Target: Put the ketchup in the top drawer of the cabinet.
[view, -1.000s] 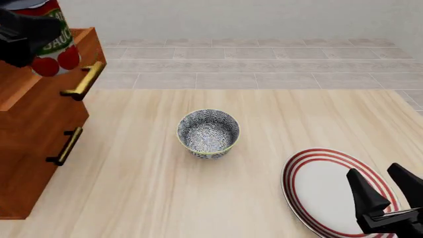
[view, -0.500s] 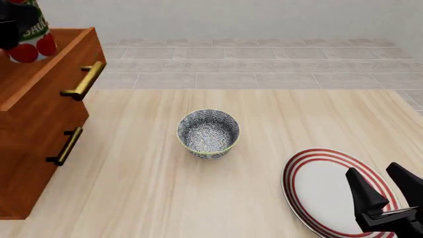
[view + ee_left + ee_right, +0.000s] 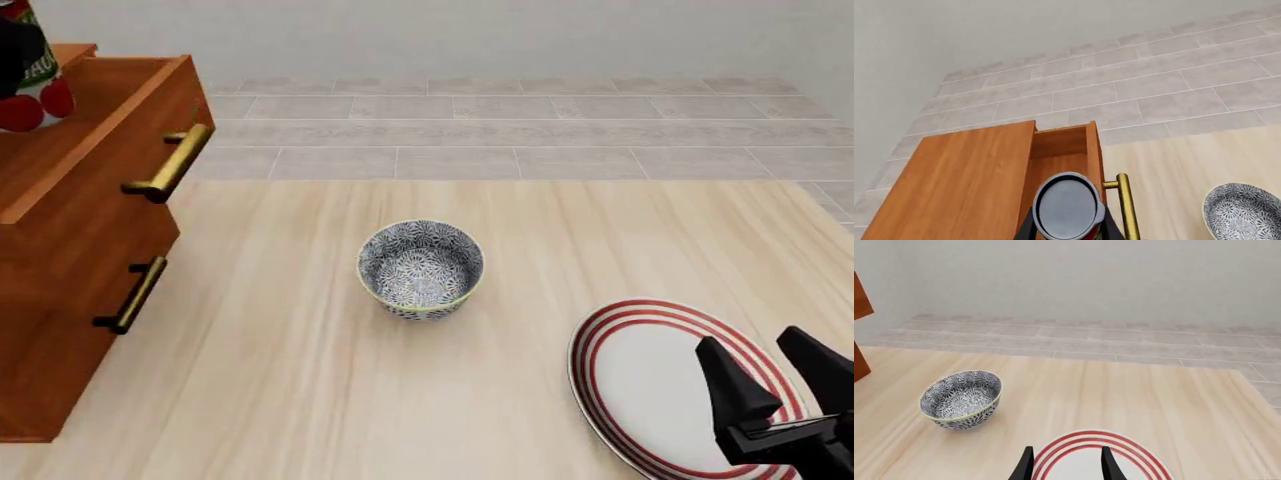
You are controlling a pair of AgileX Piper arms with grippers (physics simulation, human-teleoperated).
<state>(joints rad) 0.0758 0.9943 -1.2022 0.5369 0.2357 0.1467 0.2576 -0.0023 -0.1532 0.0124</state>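
The ketchup (image 3: 30, 88) hangs at the far left edge of the front view, over the pulled-out top drawer (image 3: 83, 140) of the cabinet (image 3: 54, 330). My left gripper (image 3: 11, 45) is shut on it, mostly cut off by the frame. In the left wrist view the can's dark round top (image 3: 1067, 209) sits between the dark fingers (image 3: 1026, 229), above the drawer's open inside (image 3: 1059, 162), close to its brass handle (image 3: 1123, 205). My right gripper (image 3: 782, 388) is open, low over the striped plate (image 3: 641, 385), holding nothing.
A blue-patterned bowl (image 3: 420, 268) stands mid-table, also seen in the right wrist view (image 3: 961, 399). The red-ringed plate (image 3: 1084, 446) lies at the near right. The lower drawer's brass handle (image 3: 134, 295) juts from the cabinet front. Tiled floor lies beyond the table's far edge.
The left gripper has carried the ketchup further left and slightly up, from beside the drawer handle to over the drawer's inside. The right gripper has barely shifted.
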